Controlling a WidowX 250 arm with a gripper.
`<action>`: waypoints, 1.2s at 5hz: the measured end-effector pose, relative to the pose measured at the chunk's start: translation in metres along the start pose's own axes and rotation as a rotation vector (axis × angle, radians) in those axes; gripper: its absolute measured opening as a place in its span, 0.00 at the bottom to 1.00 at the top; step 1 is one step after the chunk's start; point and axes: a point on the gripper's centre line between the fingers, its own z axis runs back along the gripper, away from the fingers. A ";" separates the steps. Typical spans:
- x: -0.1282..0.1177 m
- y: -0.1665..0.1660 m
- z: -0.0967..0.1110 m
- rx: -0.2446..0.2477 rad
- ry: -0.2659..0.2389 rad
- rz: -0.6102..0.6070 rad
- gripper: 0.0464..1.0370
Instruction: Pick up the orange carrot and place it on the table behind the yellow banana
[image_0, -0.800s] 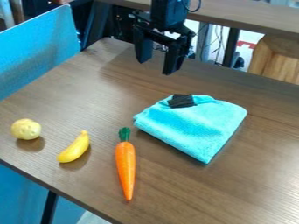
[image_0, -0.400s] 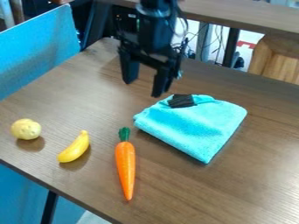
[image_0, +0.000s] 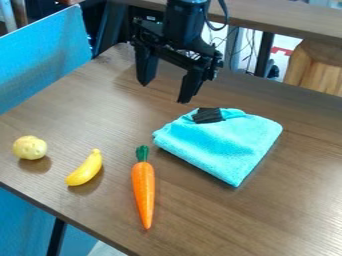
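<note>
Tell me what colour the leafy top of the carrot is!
The carrot's leafy top is dark green, and it shows best in the camera view.

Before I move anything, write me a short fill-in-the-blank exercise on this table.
1. The gripper is open and holds ____.
2. Between the round yellow lump and the carrot lies a toy ____.
3. The carrot's leafy top is coloured ____.
4. The small patch on the folded blue cloth is coloured ____.

Missing words: nothing; banana; green; black.
</note>
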 end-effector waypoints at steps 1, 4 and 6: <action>-0.010 0.001 -0.011 0.022 0.050 0.067 0.96; -0.054 -0.022 -0.059 -0.117 0.177 0.011 0.96; -0.068 -0.014 -0.094 -0.175 0.045 0.043 0.96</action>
